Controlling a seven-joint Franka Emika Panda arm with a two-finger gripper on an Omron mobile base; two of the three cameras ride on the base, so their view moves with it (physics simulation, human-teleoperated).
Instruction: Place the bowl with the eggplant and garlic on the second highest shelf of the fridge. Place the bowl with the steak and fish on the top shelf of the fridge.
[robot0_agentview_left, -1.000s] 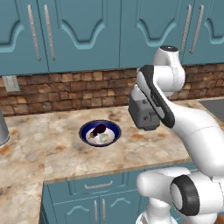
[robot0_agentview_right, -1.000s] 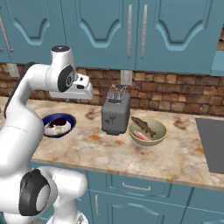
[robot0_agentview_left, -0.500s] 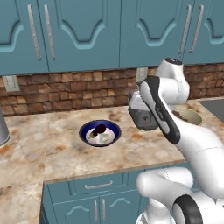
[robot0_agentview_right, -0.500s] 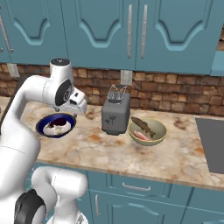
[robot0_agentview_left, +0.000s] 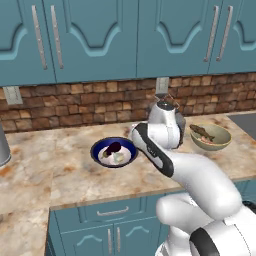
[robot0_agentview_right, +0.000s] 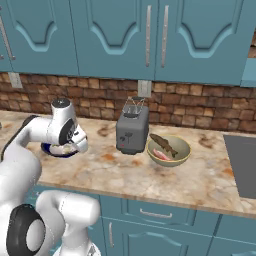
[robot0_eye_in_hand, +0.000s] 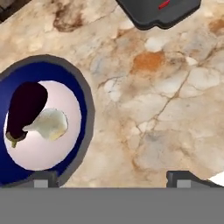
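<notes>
Both fingers (robot0_eye_in_hand: 47, 178) wide apart (empty)

Counting now: two bowls on my counter — one blue bowl (robot0_eye_in_hand: 83, 105) just left of my hand, holding one eggplant (robot0_eye_in_hand: 24, 109) and one garlic (robot0_eye_in_hand: 50, 124); one tan bowl (robot0_agentview_right: 172, 142) with one fish (robot0_agentview_right: 164, 145), one steak (robot0_agentview_right: 160, 154). One toaster (robot0_agentview_right: 132, 131).

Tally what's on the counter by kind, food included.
Bowls: 2, the blue bowl and the tan bowl
Vegetables: 2, the eggplant and the garlic
Meat and fish: 2, the steak and the fish
Toaster: 1
Canister: 1
Total: 8
</notes>
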